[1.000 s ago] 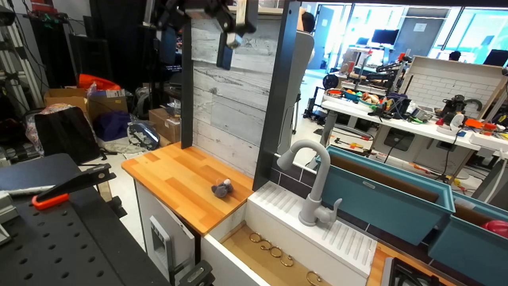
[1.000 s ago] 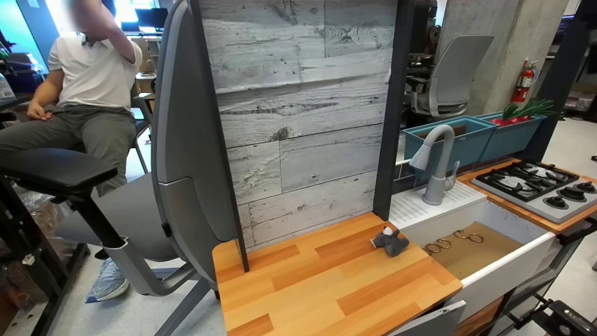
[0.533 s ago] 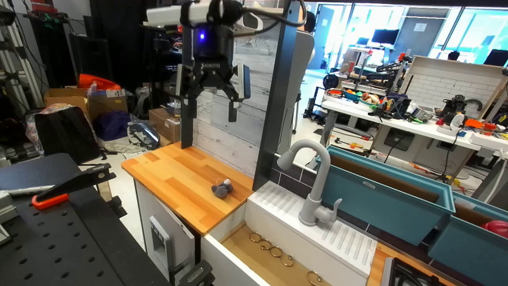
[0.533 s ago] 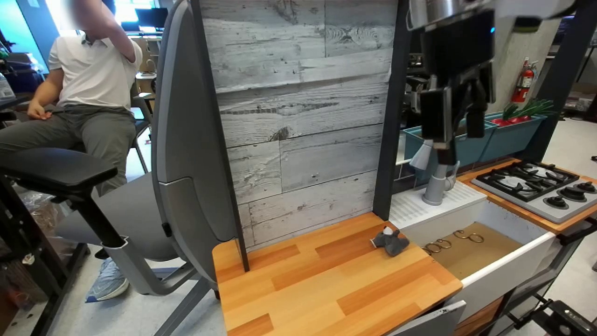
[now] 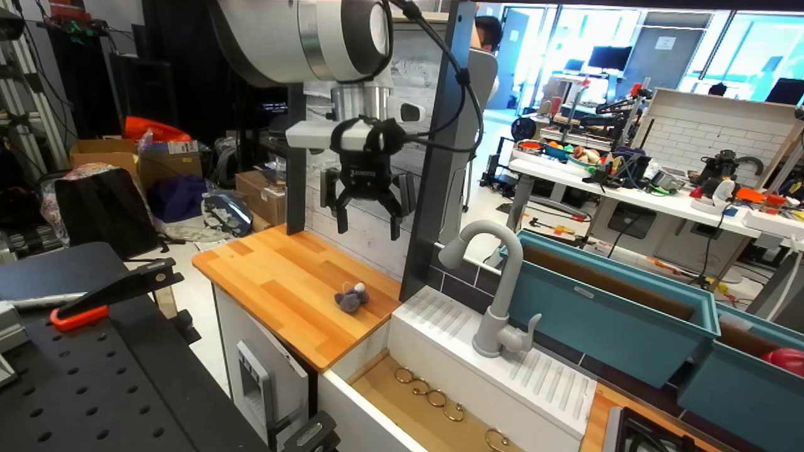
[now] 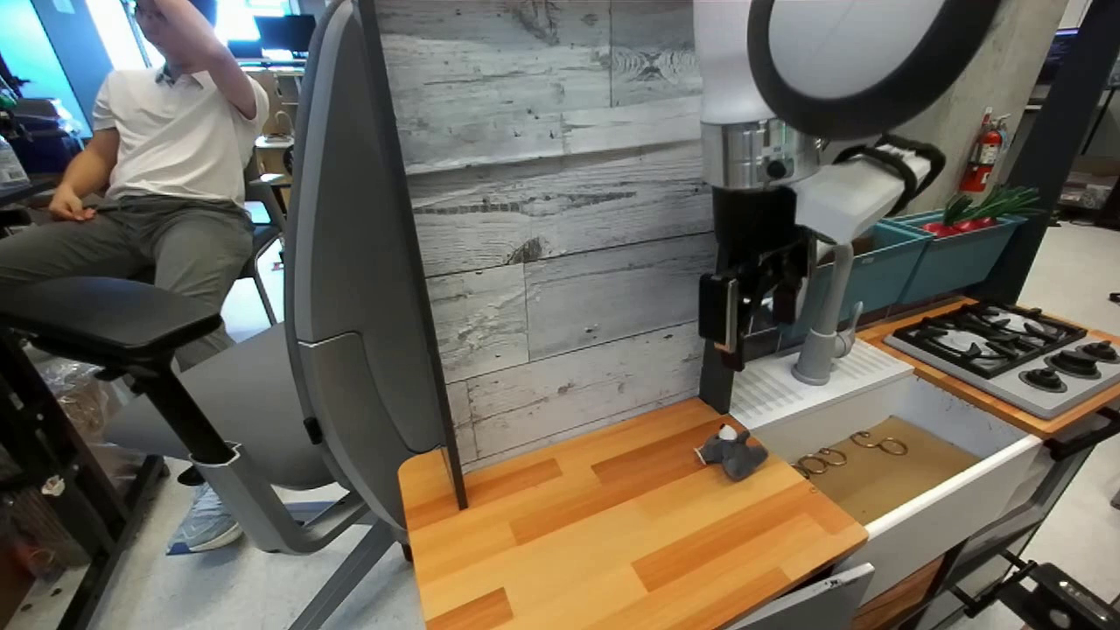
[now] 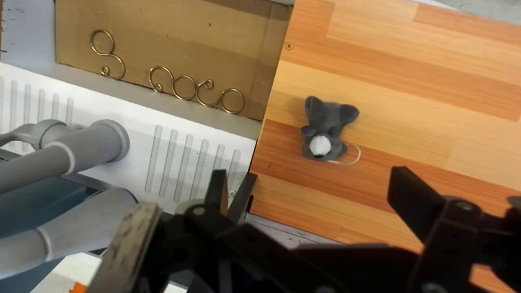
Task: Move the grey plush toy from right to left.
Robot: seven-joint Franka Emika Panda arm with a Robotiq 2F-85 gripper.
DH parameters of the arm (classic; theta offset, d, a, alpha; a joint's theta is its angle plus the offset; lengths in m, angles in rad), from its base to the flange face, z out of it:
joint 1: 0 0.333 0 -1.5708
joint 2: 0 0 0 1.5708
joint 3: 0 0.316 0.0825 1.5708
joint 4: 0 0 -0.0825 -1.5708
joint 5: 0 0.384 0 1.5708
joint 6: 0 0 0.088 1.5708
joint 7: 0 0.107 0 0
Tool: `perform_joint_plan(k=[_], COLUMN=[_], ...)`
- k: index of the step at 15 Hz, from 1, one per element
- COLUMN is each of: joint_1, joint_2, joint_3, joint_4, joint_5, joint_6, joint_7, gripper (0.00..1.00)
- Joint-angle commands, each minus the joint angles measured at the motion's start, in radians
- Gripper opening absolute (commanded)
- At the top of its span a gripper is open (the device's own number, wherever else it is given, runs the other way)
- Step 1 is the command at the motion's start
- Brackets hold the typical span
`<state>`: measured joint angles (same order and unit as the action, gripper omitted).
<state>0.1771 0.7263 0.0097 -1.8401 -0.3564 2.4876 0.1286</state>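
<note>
Orange-brown wood tops the counter (image 5: 276, 289), which borders a white sink (image 6: 949, 529). Higher up hangs the black claw (image 5: 369, 233), its jaws standing well apart. The grey plush animal (image 7: 327, 126) lies on the counter near the sink, below the claw and apart from it; in the wrist view it shows beyond the jaw tips, within their span. An exterior view alone takes in the stove knobs (image 6: 1074, 361); the wrist view best shows the animal's pale string loop (image 7: 345, 164).
</note>
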Motion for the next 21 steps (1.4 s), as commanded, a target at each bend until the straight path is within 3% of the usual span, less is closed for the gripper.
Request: perform_joint_plan(k=[1,7,18,19,20,21], joint_1=[0.017,0.04,0.029,0.028,0.03,0.032], joint_2=[0.123,0.275,0.369,0.372,0.374,0.372], joint_3=[-0.026,-0.039,0.001,0.004,0.003,0.001], joint_4=[0.102,0.196,0.284,0.285,0.286,0.282], joint_5=[0.021,0.04,0.174,0.185,0.191,0.195], joint_6=[0.084,0.186,0.107,0.094,0.083,0.074], joint_7=[-0.005,-0.015,-0.023,-0.022,-0.018,-0.015], gripper=[1.0,1.0,1.0,0.75,0.74,0.65])
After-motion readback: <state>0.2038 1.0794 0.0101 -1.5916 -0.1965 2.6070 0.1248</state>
